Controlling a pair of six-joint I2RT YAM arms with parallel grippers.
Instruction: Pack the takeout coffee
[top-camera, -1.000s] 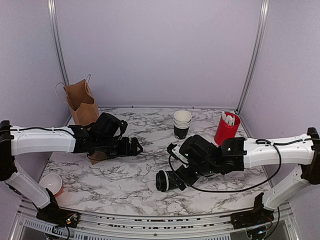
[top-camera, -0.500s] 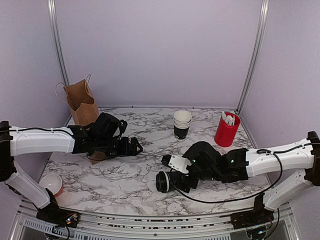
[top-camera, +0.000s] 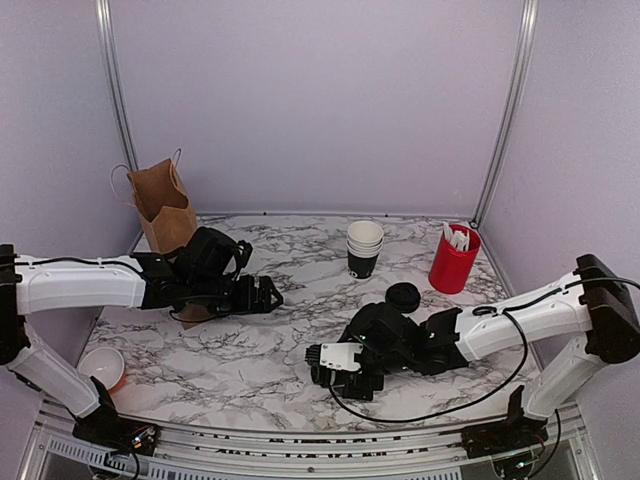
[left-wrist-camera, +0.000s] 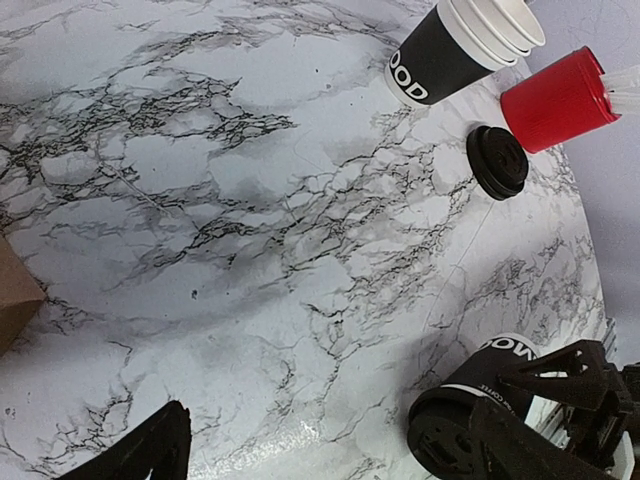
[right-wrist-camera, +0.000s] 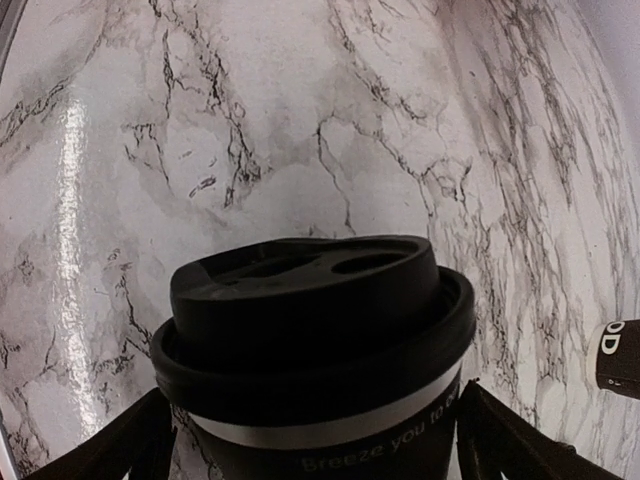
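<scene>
Marble-patterned table (top-camera: 260, 345) with 2 arms, viewed from above and from both wrists. The stack of nested cups (top-camera: 364, 247), black with white rims, is taken as the landmark. The takeout coffee (right-wrist-camera: 310, 340), a black cup capped with a black lid, is located well on the arm-base side of the stack and slightly to its left. There it sits between the 2 fingers of the right gripper (right-wrist-camera: 312, 395), which are spread wide and not yet clamped on its sides. Whether the cup's base rests on the table cannot be told. A loose black lid (top-camera: 403, 296) is seen flat on the marble, near the stack, to its right and toward the bases. A red cup (top-camera: 452, 262) holding white sticks is placed to the right of the stack. The brown paper bag (top-camera: 165, 205) is set upright, well to the left of the stack. The left gripper (top-camera: 268, 293) is held low, left of the stack, with its jaws spread wide and nothing between them.
</scene>
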